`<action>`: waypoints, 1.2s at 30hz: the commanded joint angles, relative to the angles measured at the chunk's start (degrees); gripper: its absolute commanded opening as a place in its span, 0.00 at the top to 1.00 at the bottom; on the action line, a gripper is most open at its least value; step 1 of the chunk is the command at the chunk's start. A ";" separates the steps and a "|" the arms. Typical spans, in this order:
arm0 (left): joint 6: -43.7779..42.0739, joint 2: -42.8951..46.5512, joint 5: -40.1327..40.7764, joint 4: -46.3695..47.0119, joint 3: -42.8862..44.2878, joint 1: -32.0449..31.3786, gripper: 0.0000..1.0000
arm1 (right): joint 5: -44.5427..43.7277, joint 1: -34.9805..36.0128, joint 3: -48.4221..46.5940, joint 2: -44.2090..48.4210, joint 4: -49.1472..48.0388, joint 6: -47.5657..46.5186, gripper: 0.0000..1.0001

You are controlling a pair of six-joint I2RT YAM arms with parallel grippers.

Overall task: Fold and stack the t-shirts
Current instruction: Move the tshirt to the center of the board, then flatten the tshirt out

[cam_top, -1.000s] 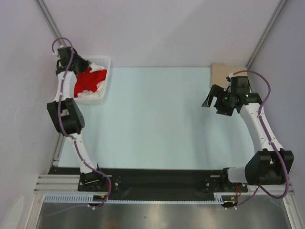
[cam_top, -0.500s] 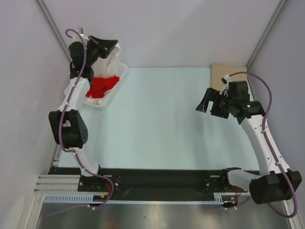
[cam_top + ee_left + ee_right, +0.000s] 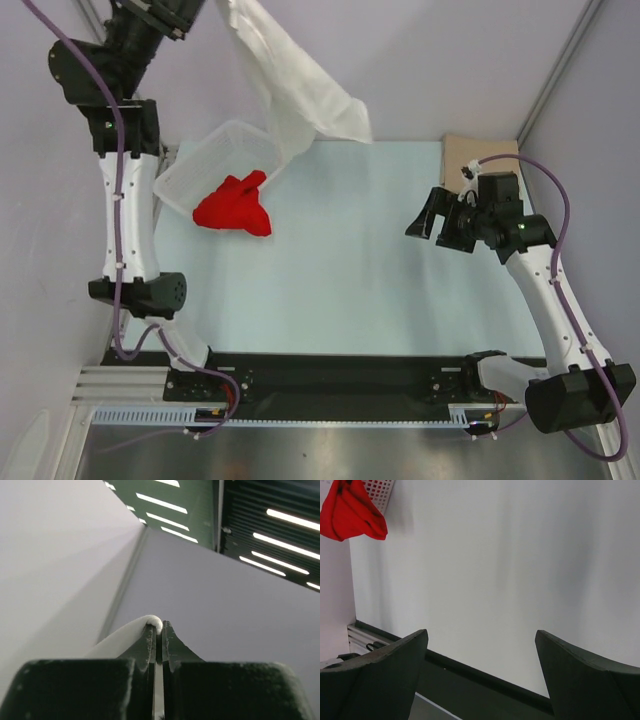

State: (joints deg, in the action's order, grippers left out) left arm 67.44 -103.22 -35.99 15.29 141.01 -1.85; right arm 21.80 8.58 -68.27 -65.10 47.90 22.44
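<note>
I hold the white cloth shirt (image 3: 300,90) aloft, left tool (image 3: 158,627) clamped; right tool (image 3: 482,645) agape. Nothing stacked; bright red cloth shirt (image 3: 235,205) awaits.

Hand (image 3: 481,632) spread wide; red t-shirt (image 3: 351,511) lies beside basket (image 3: 380,490)

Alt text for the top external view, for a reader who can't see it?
The left gripper, raised at far left, holds the white t-shirt hanging high above the table. Below, the basket lies tipped, the red t-shirt at its mouth on the table. The right gripper hovers open near the tan square in the far-right corner.
</note>
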 commanded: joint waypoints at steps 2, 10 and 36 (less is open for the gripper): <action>-5.81 8.08 -10.39 -10.53 -8.36 -8.33 1.00 | -0.27 0.56 -1.78 1.38 0.88 0.15 0.03; -19.42 25.16 -7.63 -24.14 -46.41 -25.21 0.99 | -9.75 0.56 -3.01 0.06 4.39 1.29 0.03; -41.52 6.02 42.30 -56.23 -60.86 -10.63 0.15 | -10.91 -3.57 -3.01 -5.38 7.21 1.03 0.03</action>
State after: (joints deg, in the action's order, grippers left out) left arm 25.85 -98.13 1.15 -37.89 76.36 -11.90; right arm 11.38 5.45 -69.43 -70.17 55.46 23.51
